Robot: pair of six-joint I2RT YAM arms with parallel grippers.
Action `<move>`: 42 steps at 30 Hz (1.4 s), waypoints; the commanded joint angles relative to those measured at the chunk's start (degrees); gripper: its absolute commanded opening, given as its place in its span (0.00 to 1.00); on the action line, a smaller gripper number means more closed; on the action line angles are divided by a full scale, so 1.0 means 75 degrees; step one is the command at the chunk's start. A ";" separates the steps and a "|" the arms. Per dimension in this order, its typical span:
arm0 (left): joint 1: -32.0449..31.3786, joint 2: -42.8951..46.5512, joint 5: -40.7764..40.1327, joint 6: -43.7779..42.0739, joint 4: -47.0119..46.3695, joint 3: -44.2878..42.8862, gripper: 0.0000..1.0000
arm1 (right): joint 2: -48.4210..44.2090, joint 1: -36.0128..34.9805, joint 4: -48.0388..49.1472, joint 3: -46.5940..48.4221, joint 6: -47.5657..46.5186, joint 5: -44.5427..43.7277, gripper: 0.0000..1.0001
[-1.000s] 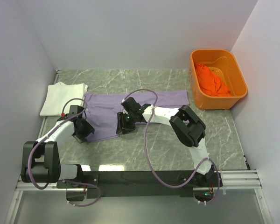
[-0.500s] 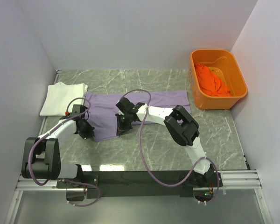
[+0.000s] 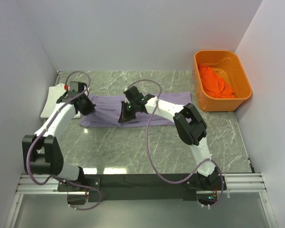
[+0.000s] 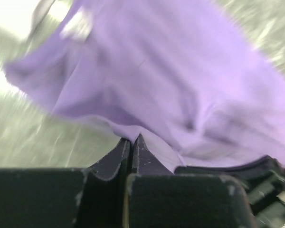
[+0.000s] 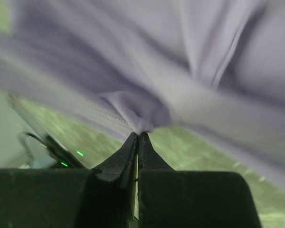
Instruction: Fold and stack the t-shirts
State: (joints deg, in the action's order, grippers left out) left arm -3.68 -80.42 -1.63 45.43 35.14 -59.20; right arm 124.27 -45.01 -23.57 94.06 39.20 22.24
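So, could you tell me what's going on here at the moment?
Both arms are working on the lavender t-shirt spread across the table. The left claw and the right claw are each shut on its near edge, holding it up off the surface, apparently mid-fold. A white t-shirt lies folded at the far left. An orange t-shirt sits crumpled in the orange tub on the right, not yet folded.

A robotics lab test cell: plain white walls (image 3: pixel 133 33) box in a marble-patterned table (image 3: pixel 133 152) from 9 through 12 to 3 o'clock; an aluminium rail (image 3: pixel 242 183) at 6 o'clock carries the cabled left arm (image 3: pixel 54 121) and right arm (image 3: pixel 192 126); an orange plastic tub (image 3: pixel 218 52) at 2 o'clock and a lavender t-shirt (image 3: pixel 178 99) mid-table serve as props.
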 commanded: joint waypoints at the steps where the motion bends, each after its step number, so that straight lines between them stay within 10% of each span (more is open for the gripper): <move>1: -0.0013 -0.0700 0.0064 -0.0560 -0.0476 -0.0871 0.01 | -0.0198 0.0446 0.0529 0.0665 0.0140 0.0304 0.00; 23: -0.0013 -0.3597 0.1120 -0.0972 -0.2177 -0.3381 0.01 | 0.1817 0.1889 0.1514 0.2845 0.0211 0.1476 0.02; 42: -0.0212 -0.4335 0.1191 -0.0913 -0.2330 -0.3322 0.01 | 0.0869 0.1994 0.1913 0.0970 0.0164 0.0434 0.09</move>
State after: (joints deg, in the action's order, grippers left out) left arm -5.08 -112.31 8.25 38.68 18.35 -82.72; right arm 135.13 -30.63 -10.46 101.65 41.36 27.75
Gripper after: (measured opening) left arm 0.033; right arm 0.088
